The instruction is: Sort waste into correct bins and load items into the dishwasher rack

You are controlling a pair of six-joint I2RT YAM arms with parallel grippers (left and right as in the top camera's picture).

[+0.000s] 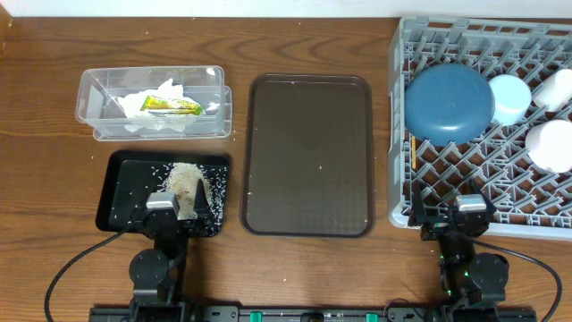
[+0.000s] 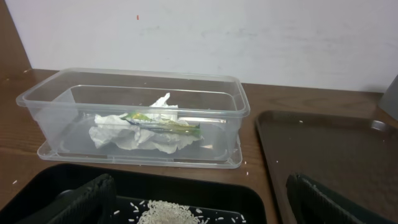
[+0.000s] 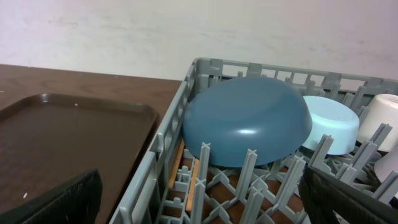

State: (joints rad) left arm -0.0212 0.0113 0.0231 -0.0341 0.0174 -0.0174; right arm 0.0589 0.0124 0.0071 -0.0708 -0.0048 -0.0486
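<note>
The clear tub (image 1: 89,98) holds a crumpled tissue (image 2: 118,134) and a green-and-yellow wrapper (image 2: 165,124). Rice (image 1: 185,179) lies heaped in the black tray (image 1: 125,192). In the grey rack (image 1: 398,179) sit a dark-blue bowl (image 1: 449,104), a light-blue bowl (image 1: 509,97), a white cup (image 1: 559,88), a pale bowl (image 1: 551,145) and chopsticks (image 3: 176,168) along its left wall. My left gripper (image 2: 199,202) hangs open over the black tray's near end. My right gripper (image 3: 202,199) is open and empty at the rack's front left corner.
A dark brown serving tray (image 1: 309,154) lies between the bins and the rack, with a few stray rice grains on it. Bare wooden table shows at the far left and along the front edge.
</note>
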